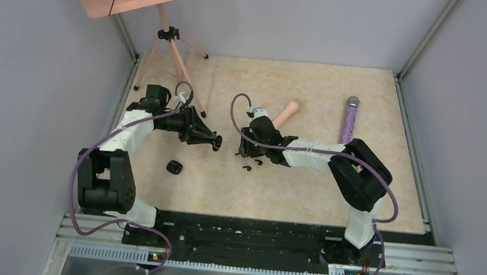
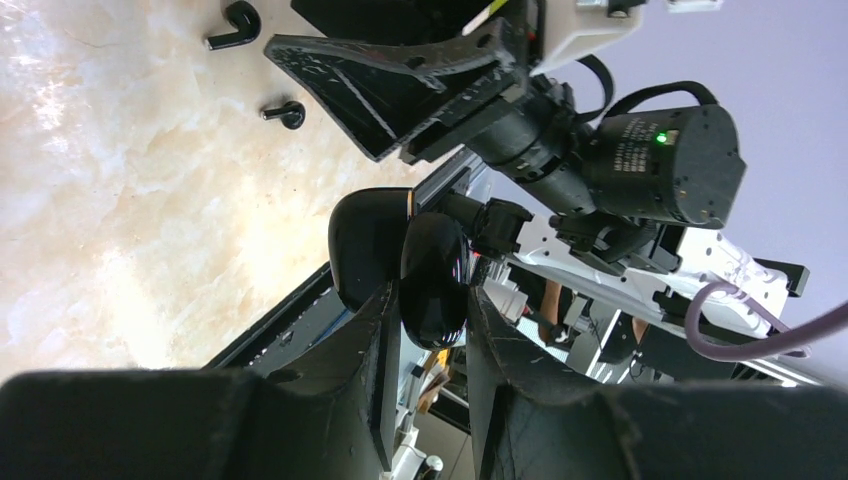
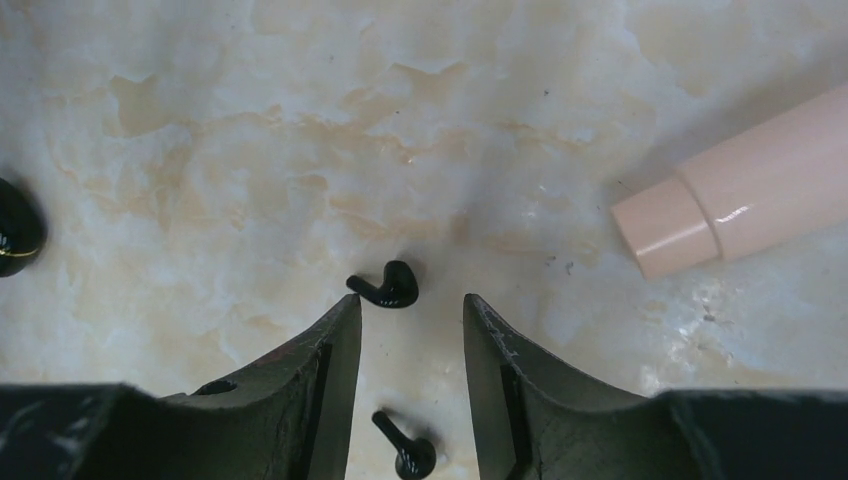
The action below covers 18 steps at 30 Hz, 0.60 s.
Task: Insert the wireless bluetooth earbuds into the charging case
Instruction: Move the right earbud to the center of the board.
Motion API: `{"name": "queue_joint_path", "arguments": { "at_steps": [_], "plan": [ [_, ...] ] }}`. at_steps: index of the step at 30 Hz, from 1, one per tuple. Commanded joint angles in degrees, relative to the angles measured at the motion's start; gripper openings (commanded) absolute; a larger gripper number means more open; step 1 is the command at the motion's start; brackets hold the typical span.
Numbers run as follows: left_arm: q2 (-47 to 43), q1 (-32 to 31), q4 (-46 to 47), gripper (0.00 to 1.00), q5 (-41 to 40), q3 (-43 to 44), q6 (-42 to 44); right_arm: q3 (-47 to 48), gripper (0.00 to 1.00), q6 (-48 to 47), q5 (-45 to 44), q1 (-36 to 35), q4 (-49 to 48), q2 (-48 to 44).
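1. The left gripper [image 2: 430,300] is pressed together on the charging case [image 2: 365,248], pinching it between both fingers.
2. The case's lid is hinged open, and in the left wrist view its two glossy black halves stand side by side. The inside faces away from every camera, so what it holds cannot be told.
3. The right gripper [image 3: 410,302] has its fingers spread and grips nothing. It is low over the marbled table [image 1: 302,197].
4. Three wireless bluetooth earbuds [image 3: 390,288] lie on the table, outside the case. One earbud [image 3: 392,287] rests just beyond the right fingertips. Another earbud [image 3: 410,455] lies between the two fingers and touches neither.
5. Seen from above, the two grippers point toward each other and are near, with the buds under and just beside the right one.
6. A black rounded lump [image 1: 174,167] sits on the table near the left arm, apart from the case.
7. A pink tube [image 1: 288,113] lies beyond the right gripper.
8. A purple glitter stick [image 1: 350,117] lies well apart toward the right wall.
9. A tripod [image 1: 169,43] stands at the far left corner.
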<state>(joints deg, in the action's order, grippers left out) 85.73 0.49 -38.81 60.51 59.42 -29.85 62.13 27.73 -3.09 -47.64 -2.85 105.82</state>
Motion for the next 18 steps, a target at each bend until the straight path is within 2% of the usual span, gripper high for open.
{"name": "queue_joint_path", "arguments": {
  "at_steps": [1, 11, 18],
  "plan": [
    [-2.50, 1.56, -0.35, 0.00, 1.35, -0.70, 1.43, 5.32, 0.42, 0.52, -3.25, -1.60, 0.14, 4.36],
    [-2.65, 1.99, -0.92, 0.00, 1.81, -0.97, 2.12, 6.19, 0.41, -2.14, -8.74, -3.66, 2.67, 5.81],
    [-2.96, 2.04, -1.14, 0.00, 1.98, -1.15, 2.34, 0.76, 0.38, -5.14, -12.05, -3.59, 5.02, 1.23]
  ]
}}
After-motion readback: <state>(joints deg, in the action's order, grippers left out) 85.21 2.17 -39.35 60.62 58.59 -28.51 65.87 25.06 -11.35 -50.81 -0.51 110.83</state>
